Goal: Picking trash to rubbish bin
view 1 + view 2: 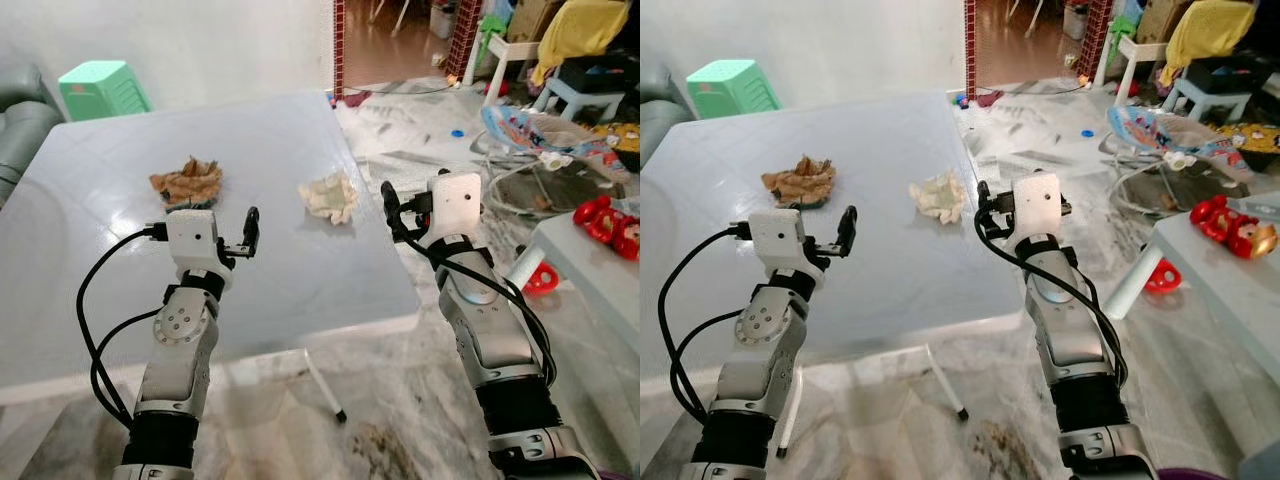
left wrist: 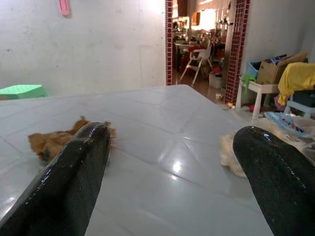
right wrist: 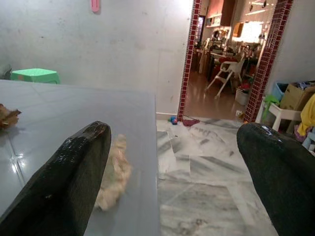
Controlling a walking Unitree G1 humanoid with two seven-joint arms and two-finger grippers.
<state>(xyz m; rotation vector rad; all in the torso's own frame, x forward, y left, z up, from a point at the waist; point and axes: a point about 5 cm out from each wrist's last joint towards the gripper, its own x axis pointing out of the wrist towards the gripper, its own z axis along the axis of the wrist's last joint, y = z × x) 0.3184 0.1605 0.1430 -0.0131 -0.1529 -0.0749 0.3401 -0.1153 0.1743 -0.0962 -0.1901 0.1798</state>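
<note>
Both jaws released, empty. Brown trash (image 1: 187,181) just ahead of left gripper (image 1: 238,236) jaws; white wad (image 1: 330,196) ahead-left of right gripper (image 1: 398,212), near table (image 1: 120,280) edge. Risk: nudge pushes wad off edge; thin paper slips grip.

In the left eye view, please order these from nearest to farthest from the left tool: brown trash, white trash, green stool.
1. brown trash, just ahead of the left tool, on the table.
2. white trash, toward the robot's right.
3. green stool, beyond the table's far edge.
</note>
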